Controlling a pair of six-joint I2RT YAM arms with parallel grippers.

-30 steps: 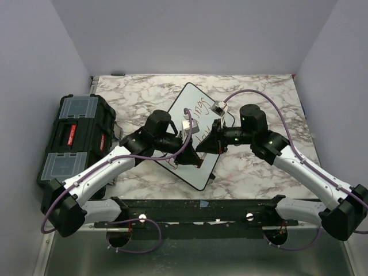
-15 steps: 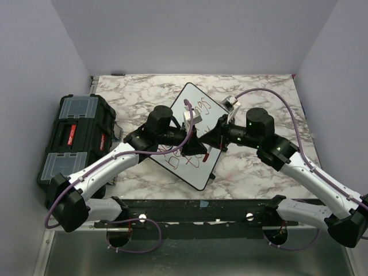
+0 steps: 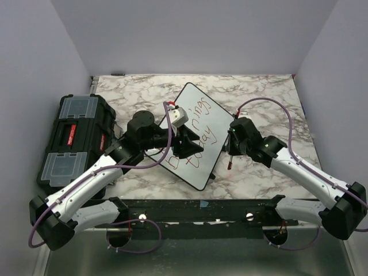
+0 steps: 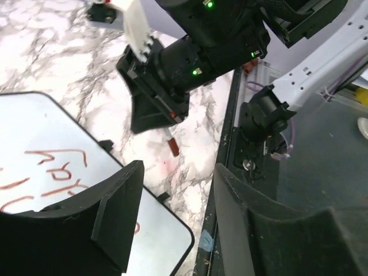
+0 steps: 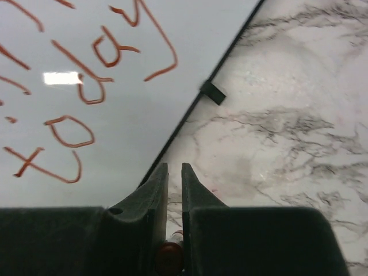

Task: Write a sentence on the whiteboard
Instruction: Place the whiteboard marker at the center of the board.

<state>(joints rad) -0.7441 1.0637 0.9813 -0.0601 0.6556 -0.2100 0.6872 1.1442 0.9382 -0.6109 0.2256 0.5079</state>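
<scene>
Whiteboard sits angled on the surface w/ red writing on it, prob. light, stiff, slick: steady by frame edge; left tool spread, empty above it, right tool clamped on marker beside its edge.

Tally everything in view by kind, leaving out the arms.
Whiteboard: 1
Toolbox: 1
Marker: 1
Total: 3
</scene>
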